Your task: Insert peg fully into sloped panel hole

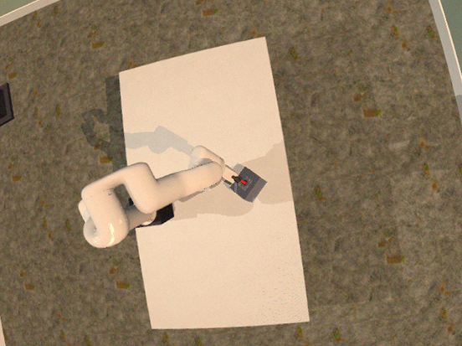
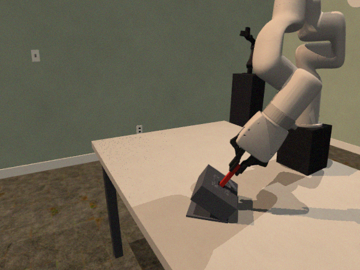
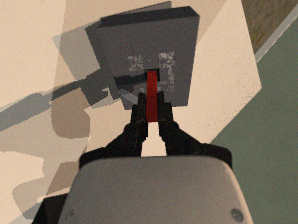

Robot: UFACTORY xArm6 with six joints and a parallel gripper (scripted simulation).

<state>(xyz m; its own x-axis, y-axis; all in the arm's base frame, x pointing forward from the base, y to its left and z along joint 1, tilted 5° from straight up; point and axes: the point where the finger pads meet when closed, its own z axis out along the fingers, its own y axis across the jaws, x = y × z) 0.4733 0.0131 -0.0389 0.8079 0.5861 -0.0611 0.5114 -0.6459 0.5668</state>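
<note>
A red peg (image 2: 227, 177) is held in my gripper (image 2: 239, 169), which is shut on its rear end. The peg's front end sits in the hole of the dark grey sloped panel (image 2: 215, 194), and part of the peg still shows outside it. In the wrist view the peg (image 3: 152, 95) runs straight from my fingers to the hole in the middle of the panel (image 3: 147, 55). In the overhead view the peg (image 1: 242, 181) and panel (image 1: 247, 183) lie near the table's right edge, with my gripper (image 1: 235, 178) just left of them.
The panel stands on a flat dark base plate on the pale table (image 1: 212, 186). The arm's black base block (image 2: 307, 146) is at the table's far side. A black pedestal (image 2: 246, 97) with a small stand is behind the table. The table edge is close beyond the panel.
</note>
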